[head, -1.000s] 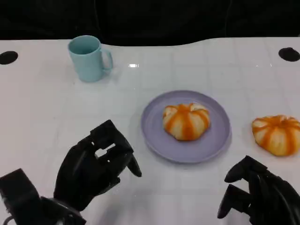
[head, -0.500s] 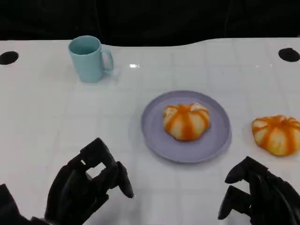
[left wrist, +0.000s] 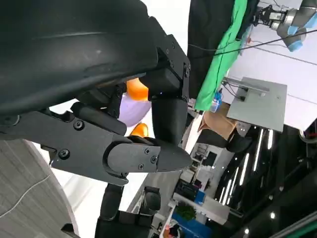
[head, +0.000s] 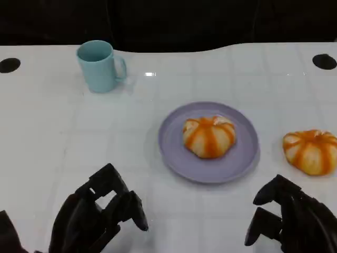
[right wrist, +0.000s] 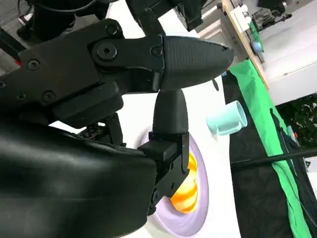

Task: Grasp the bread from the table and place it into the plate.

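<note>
You have a light blue mug [head: 100,65] standing upright at the far left of the white worktop [head: 63,132], its handle turned toward the right and its mouth open to you. The same mug [right wrist: 227,119] shows in the right wrist view, beside a black cloth that hangs along the worktop's far edge, with a green cloth beyond it. Two dark round spots sit on the worktop, one at the far left edge [head: 9,64] and one at the far right edge [head: 324,61]. In the left wrist view the green cloth [left wrist: 223,54] hangs beside a grey cabinet [left wrist: 257,101].
</note>
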Tool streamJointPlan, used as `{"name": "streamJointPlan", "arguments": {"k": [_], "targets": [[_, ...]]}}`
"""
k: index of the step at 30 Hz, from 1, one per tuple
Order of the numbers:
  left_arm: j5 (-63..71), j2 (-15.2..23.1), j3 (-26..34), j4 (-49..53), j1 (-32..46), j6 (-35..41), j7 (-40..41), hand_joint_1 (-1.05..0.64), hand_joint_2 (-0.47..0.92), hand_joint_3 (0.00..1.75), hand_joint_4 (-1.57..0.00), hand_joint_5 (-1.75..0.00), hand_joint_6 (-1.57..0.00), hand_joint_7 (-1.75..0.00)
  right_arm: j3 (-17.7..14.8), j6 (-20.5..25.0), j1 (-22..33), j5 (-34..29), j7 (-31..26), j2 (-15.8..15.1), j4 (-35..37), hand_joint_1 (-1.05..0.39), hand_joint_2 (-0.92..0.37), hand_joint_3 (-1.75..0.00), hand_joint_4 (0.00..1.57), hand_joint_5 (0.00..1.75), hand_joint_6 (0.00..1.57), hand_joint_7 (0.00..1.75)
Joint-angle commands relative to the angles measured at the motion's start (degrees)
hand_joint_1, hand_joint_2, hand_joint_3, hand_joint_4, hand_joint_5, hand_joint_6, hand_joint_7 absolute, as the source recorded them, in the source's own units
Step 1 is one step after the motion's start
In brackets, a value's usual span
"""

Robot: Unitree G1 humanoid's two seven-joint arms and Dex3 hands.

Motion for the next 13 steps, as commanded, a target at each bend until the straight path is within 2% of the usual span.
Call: {"name": "streamJointPlan", "arguments": {"k": [1,13], "targets": [[-0.1,0.1,0.9,0.6,-0.5,-0.1,-1.0,-0.57,0.92,0.37,-0.76,-1.75,-0.52,-1.75,-0.4,-1.1,-0.4,-0.6,0.4,-1.0,0.6,-0.51,-0.92,-0.51,0.62,1.75,0.36,1.70],[0.4,-0.1,1.2,2.0,-1.5,0.0,-1.4,-0.58,0.92,0.34,-0.76,-1.75,-0.53,-1.75,-0.6,-2.2,-1.0,-0.8,1.1,-1.1,2.0,-0.51,-0.92,-0.51,0.62,1.75,0.37,1.68]]}}
